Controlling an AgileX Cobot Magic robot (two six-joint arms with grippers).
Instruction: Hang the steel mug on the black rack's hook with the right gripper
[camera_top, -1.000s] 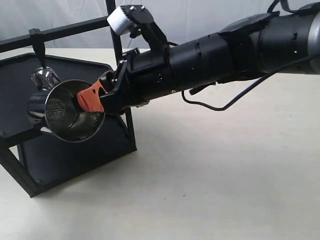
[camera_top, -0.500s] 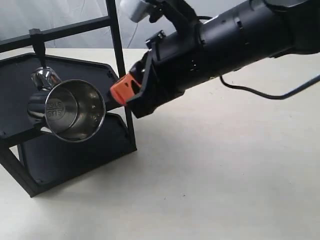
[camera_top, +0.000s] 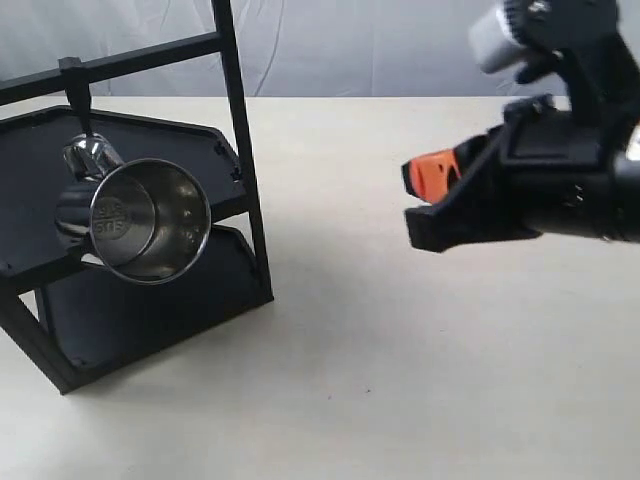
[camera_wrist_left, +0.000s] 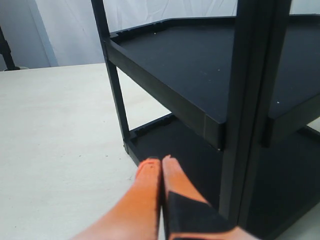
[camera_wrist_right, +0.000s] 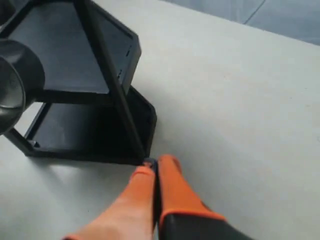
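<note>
Steel mug (camera_top: 150, 220) hangs by its handle from the hook (camera_top: 77, 100) on the black rack (camera_top: 235, 150); right gripper (camera_top: 425, 195) well clear, fingers together, empty (hanging looks done).

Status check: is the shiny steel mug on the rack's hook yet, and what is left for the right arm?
Done: the shiny steel mug hangs by its looped handle from the thin black hook under the crossbar of the matte black two-tier rack, open mouth facing the exterior camera. In hand: nothing; the right gripper, with its orange pads together, is apart from the mug, over the bare table. Left: apparently nothing beyond parking the arm.
</note>
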